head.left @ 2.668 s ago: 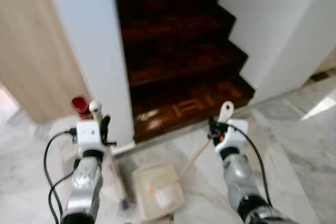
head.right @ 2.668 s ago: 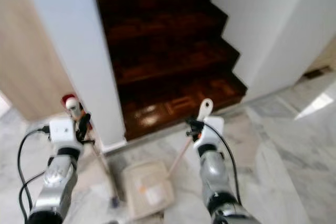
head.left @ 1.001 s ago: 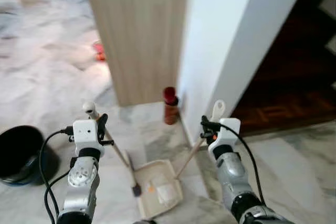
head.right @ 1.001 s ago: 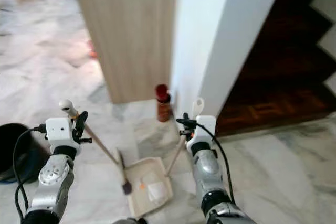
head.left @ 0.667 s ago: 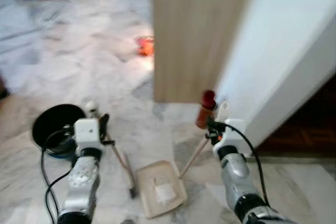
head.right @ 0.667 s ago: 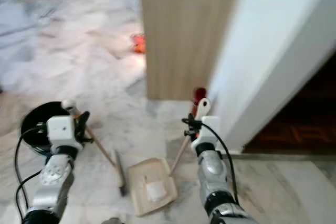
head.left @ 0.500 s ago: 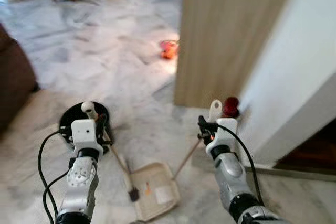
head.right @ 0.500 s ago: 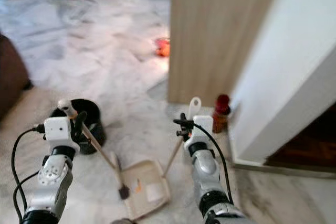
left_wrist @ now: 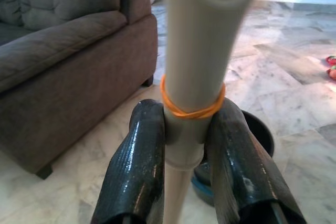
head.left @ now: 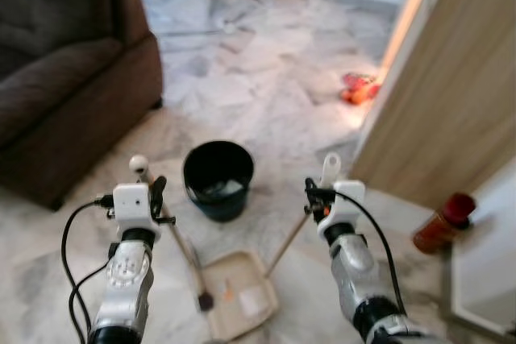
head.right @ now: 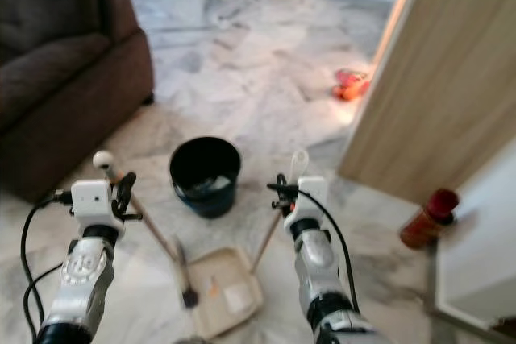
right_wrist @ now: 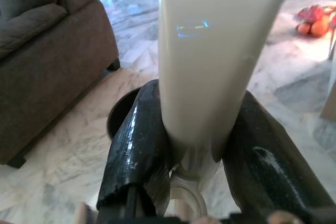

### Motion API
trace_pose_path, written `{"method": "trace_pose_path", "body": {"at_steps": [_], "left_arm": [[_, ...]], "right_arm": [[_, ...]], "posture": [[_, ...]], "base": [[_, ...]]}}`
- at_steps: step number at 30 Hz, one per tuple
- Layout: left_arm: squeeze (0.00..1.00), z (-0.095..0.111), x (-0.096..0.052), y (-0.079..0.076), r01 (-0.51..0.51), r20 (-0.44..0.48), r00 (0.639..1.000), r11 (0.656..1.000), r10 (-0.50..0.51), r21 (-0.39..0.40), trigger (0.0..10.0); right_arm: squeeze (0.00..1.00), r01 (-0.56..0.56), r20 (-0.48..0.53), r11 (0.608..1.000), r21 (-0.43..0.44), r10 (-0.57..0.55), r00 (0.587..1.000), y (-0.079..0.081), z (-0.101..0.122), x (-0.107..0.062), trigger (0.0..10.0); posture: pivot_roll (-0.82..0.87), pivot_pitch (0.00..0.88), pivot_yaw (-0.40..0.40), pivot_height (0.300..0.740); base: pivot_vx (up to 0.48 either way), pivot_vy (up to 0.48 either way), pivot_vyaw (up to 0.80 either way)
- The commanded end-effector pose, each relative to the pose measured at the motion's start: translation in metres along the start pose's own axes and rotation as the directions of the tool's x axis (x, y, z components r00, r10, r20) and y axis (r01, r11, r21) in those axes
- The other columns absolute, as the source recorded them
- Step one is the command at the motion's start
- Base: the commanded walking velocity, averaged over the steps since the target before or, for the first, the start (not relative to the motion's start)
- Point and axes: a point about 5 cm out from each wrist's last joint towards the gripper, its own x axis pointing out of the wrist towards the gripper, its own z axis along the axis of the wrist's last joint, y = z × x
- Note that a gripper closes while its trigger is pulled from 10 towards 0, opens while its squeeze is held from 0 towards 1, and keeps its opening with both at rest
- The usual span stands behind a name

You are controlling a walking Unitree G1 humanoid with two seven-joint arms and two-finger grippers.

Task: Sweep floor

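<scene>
My left gripper (head.left: 158, 196) is shut on the broom handle (head.left: 172, 231), which slants down to a small dark brush head (head.left: 205, 301) on the marble floor. In the left wrist view the black fingers (left_wrist: 137, 171) clamp the cream handle (left_wrist: 191, 77) just below an orange rubber band. My right gripper (head.left: 310, 196) is shut on the dustpan handle (head.left: 286, 241). The cream dustpan (head.left: 240, 302) lies flat on the floor between my arms with a white scrap and an orange bit in it. A black bin (head.left: 218, 179) stands just beyond the dustpan.
A brown sofa (head.left: 64, 70) fills the far left. A wooden panel (head.left: 451, 94) rises on the right, with a red-capped bottle (head.left: 442, 223) at its foot. Orange-red objects (head.left: 359, 88) lie further off on the marble floor.
The whole view has swung left: stairs and white wall left the picture, the sofa came in, and the black bin now sits in front. Both grippers kept hold of their handles.
</scene>
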Motion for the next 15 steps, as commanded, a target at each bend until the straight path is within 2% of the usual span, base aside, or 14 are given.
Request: {"method": "trace_pose_path", "body": {"at_steps": [1, 3, 6, 15], "left_arm": [[0.00, 0.0063, 0.0023, 0.0005, 0.001, 0.032, 0.999, 1.000, -0.001, -0.007, 10.0], [0.00, 0.0063, 0.0025, 0.0008, 0.000, 0.032, 1.000, 1.000, 0.000, -0.007, 10.0], [0.00, 0.0063, 0.0026, 0.0011, -0.001, 0.032, 0.999, 1.000, 0.001, -0.007, 10.0], [0.00, 0.0070, 0.0025, 0.0017, -0.004, 0.038, 0.999, 1.000, 0.004, -0.002, 10.0]], "right_arm": [[0.00, -0.006, 0.044, 1.000, -0.016, 0.007, 0.999, 0.0004, 0.0109, 0.0055, 10.0], [0.00, -0.005, 0.044, 1.000, -0.016, 0.006, 0.999, 0.0005, 0.0109, 0.0056, 10.0], [0.00, 0.005, 0.041, 1.000, 0.005, -0.005, 0.999, -0.0006, 0.0102, 0.0054, 10.0], [0.00, 0.014, 0.039, 1.000, 0.009, -0.015, 0.999, -0.0025, 0.0104, 0.0054, 10.0]], "posture": [[0.13, 0.096, -0.039, 0.740], [0.13, 0.097, -0.039, 0.740], [0.13, 0.098, -0.039, 0.740], [0.13, 0.100, -0.039, 0.740]], "base": [[0.000, 0.292, 0.58], [0.000, 0.296, 0.55], [0.000, 0.295, 0.00], [0.000, 0.000, 0.00]]}}
